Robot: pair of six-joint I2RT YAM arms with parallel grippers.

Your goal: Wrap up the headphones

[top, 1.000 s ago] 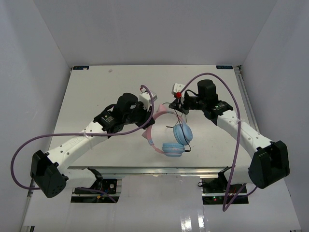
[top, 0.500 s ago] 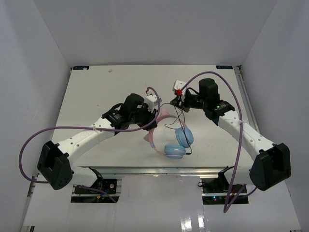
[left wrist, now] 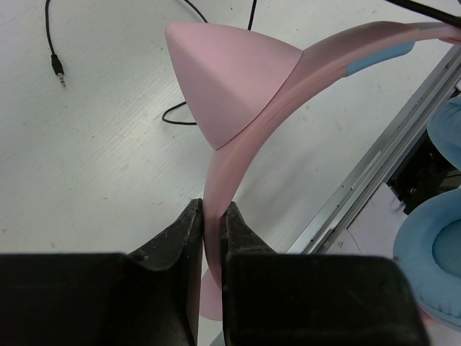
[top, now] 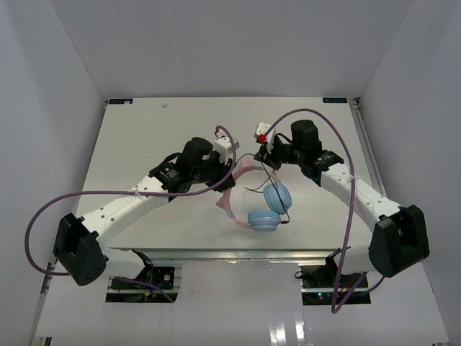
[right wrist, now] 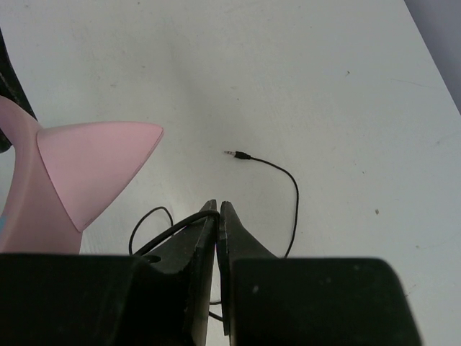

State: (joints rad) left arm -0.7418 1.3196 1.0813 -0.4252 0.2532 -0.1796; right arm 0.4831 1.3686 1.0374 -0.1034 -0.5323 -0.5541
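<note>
White tabletop runs between pale walls, and the headphones sit near its middle, between the two arms. Over the last second they have drifted slightly right. The blue ear cups now lie a little farther right, and whether they rest on the surface I cannot tell.

The left gripper has carried them there, clamped on the pink headband just below its pointed cat ear. The right gripper has eased left toward the band, its fingers pinched on the thin black cord. The plug lies loose near the middle of the table.

With band and cord drawn closer together, the winding looks ready to begin, though no turn of cord around the band shows yet.
</note>
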